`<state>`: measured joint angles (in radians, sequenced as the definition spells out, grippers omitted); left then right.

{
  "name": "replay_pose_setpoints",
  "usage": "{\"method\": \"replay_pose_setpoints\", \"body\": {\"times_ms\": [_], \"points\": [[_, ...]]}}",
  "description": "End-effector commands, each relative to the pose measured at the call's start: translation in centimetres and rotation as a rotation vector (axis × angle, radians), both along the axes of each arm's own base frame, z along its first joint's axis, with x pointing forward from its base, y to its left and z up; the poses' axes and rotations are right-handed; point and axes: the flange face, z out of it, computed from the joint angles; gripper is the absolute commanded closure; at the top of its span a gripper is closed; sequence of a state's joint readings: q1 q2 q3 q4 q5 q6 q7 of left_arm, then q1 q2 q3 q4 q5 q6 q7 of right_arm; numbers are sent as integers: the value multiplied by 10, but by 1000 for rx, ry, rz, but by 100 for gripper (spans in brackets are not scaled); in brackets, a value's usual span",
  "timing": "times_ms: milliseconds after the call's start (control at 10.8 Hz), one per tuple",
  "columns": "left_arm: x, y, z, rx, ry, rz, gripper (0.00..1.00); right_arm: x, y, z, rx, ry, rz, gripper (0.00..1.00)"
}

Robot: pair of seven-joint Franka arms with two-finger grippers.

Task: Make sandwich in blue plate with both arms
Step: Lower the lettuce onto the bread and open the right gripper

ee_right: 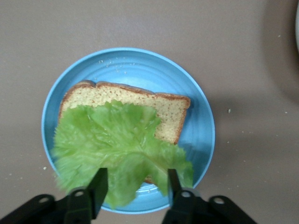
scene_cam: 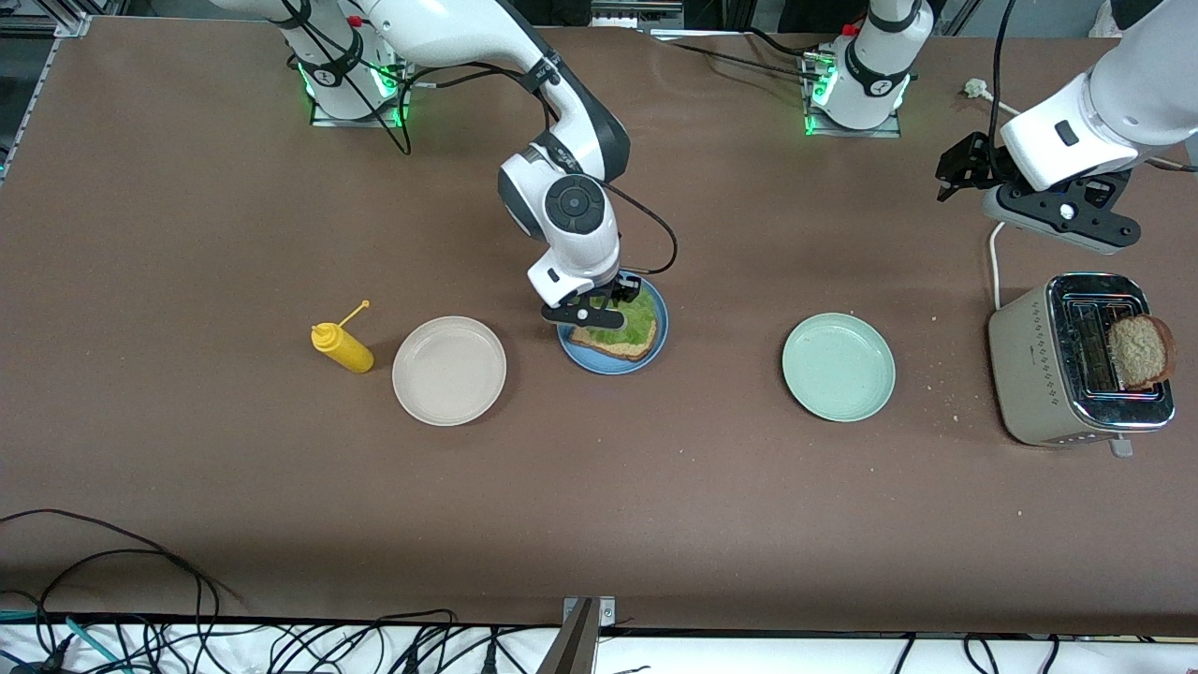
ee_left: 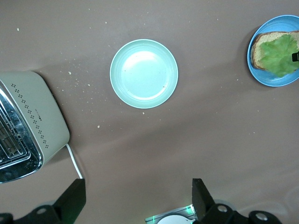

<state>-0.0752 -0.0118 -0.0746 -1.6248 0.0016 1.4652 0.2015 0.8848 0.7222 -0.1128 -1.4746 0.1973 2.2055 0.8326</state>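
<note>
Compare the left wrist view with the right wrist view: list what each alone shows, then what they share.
Left wrist only: round pale green plate, beige metal toaster, open left gripper.
Right wrist only: open right gripper above the leaf.
Both: round blue plate holding a brown bread slice topped with ruffled green lettuce.

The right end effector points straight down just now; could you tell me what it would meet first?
Most likely the lettuce leaf lying on the bread slice in the blue plate; the open right end effector hangs just over it.
</note>
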Motion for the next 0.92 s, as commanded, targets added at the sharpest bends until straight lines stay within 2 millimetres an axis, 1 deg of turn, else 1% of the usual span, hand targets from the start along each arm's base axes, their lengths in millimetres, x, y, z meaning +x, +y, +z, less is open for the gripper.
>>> {"method": "replay_pose_setpoints", "body": {"times_ms": [0, 92, 184, 369, 461, 553, 830], "points": [[1, 2, 5, 11, 6, 0, 0, -3, -8, 33, 25, -18, -7, 0], [1, 3, 5, 11, 6, 1, 0, 2, -13, 42, 33, -24, -10, 0], [0, 2, 6, 11, 4, 0, 0, 7, -22, 57, 45, -27, -9, 0], [1, 2, 5, 11, 6, 0, 0, 25, -51, 89, 59, -10, 33, 0], [0, 3, 6, 11, 4, 1, 0, 41, -75, 100, 60, -6, 78, 0], [1, 3, 5, 11, 6, 3, 0, 61, -108, 116, 69, -7, 128, 0], [3, 13, 4, 12, 6, 18, 0, 91, -194, 171, 78, 14, 205, 0]]}}
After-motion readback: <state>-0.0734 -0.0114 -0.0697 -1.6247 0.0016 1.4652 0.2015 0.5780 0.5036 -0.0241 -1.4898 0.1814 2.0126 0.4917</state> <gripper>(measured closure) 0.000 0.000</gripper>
